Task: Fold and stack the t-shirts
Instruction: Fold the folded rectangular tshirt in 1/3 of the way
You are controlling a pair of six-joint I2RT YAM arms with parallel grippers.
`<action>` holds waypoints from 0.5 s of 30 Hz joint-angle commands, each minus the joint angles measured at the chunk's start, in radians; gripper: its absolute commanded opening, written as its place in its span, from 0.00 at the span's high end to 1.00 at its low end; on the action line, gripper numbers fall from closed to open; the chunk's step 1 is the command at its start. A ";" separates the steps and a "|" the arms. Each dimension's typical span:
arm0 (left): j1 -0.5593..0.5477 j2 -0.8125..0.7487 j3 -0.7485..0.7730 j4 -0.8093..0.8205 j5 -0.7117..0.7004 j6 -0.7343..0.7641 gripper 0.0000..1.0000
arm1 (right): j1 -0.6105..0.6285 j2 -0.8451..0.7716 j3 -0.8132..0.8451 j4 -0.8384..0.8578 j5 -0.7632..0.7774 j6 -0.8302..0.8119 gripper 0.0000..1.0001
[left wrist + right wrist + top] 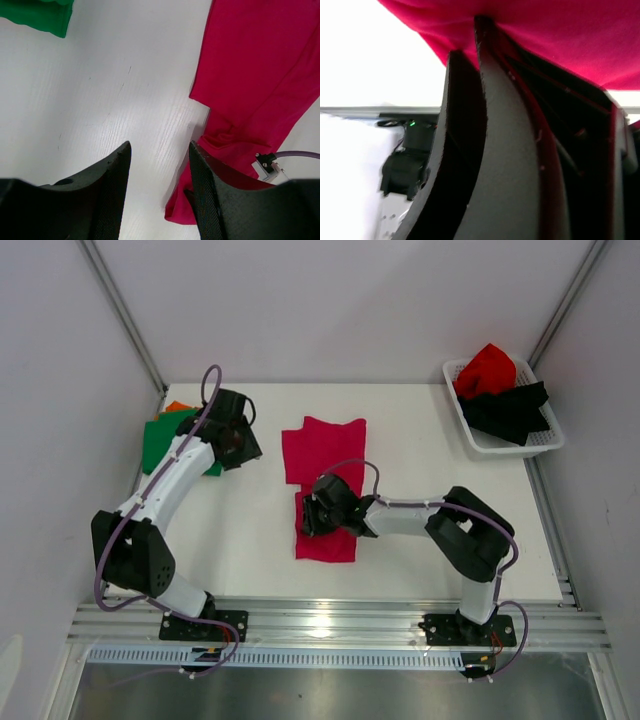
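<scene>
A magenta-pink t-shirt lies partly folded mid-table, also in the left wrist view. My right gripper is at the shirt's left edge. Its fingers stand close together, shut on a fold of magenta cloth that drapes over the fingertips. My left gripper hovers left of the shirt, open over bare table with nothing between its fingers. Behind it lies a folded green t-shirt with an orange t-shirt peeking out under it.
A white lattice basket at the back right corner holds a red t-shirt and a black t-shirt. White walls close in on both sides. A metal rail runs along the near edge.
</scene>
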 commanded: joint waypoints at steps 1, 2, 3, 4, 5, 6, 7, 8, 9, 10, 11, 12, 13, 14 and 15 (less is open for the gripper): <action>0.011 -0.035 -0.002 0.017 0.006 0.011 0.47 | 0.034 -0.040 -0.030 0.021 -0.017 0.043 0.67; 0.011 -0.034 -0.004 0.017 0.006 0.011 0.47 | 0.042 -0.047 -0.035 0.019 -0.016 0.049 0.67; 0.013 -0.032 -0.004 0.018 0.007 0.011 0.47 | 0.054 -0.051 -0.036 0.022 -0.016 0.057 0.67; 0.013 -0.032 -0.004 0.018 0.009 0.011 0.47 | 0.060 -0.052 -0.038 0.022 -0.016 0.058 0.67; 0.014 -0.032 -0.004 0.018 0.009 0.011 0.47 | 0.066 -0.055 -0.039 0.019 -0.017 0.063 0.67; 0.014 -0.032 -0.004 0.018 0.010 0.012 0.47 | 0.073 -0.055 -0.041 0.018 -0.019 0.072 0.67; 0.016 -0.034 -0.002 0.018 0.010 0.012 0.47 | 0.083 -0.055 -0.043 0.019 -0.019 0.077 0.67; 0.016 -0.034 -0.004 0.017 0.010 0.012 0.47 | 0.089 -0.057 -0.047 0.021 -0.020 0.080 0.67; 0.018 -0.035 -0.002 0.018 0.010 0.014 0.47 | 0.094 -0.057 -0.049 0.024 -0.020 0.081 0.67; 0.019 -0.035 -0.008 0.018 0.010 0.012 0.47 | 0.100 -0.055 -0.049 0.022 -0.017 0.083 0.67; 0.019 -0.035 -0.010 0.020 0.012 0.012 0.47 | 0.108 -0.052 -0.049 0.024 -0.013 0.083 0.67; 0.019 -0.037 -0.013 0.023 0.013 0.012 0.47 | 0.109 -0.048 -0.049 0.024 -0.010 0.081 0.67; 0.021 -0.037 -0.014 0.024 0.015 0.012 0.47 | 0.109 -0.043 -0.047 0.024 -0.006 0.081 0.67; 0.019 -0.035 -0.016 0.025 0.018 0.012 0.47 | 0.109 -0.040 -0.044 0.024 -0.005 0.081 0.67; 0.021 -0.035 -0.016 0.025 0.018 0.012 0.47 | 0.111 -0.040 -0.044 0.024 -0.003 0.080 0.67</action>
